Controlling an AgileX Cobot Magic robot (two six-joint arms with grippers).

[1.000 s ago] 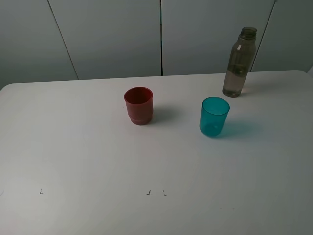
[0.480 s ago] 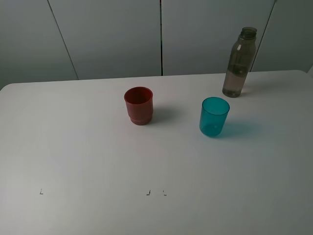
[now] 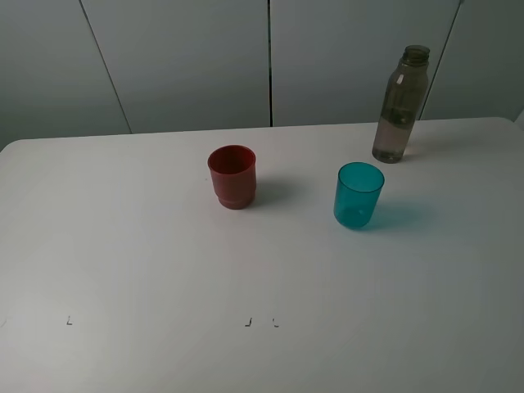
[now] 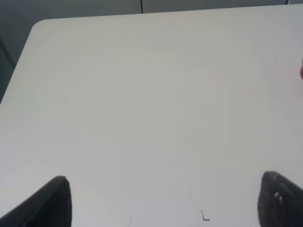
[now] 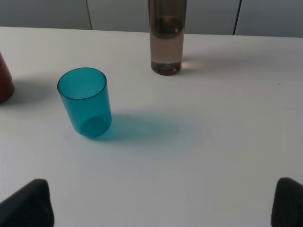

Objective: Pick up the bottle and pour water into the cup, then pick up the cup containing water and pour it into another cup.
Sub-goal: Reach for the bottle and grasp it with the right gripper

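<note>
Everything stands upright on the desk: the bottle far back on the right, the cup in front of it, slightly left. The other cup sits further left, well apart from both.

Bottle: smoky translucent plastic. Cup: teal translucent plastic, smooth. Another cup: opaque red plastic. Table: matt white.

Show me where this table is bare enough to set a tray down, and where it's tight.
Bare: the table left of the red cup, and the whole front strip nearer the camera than it and the teal cup. Tightest: the right rear, between teal cup and the bottle.
</note>
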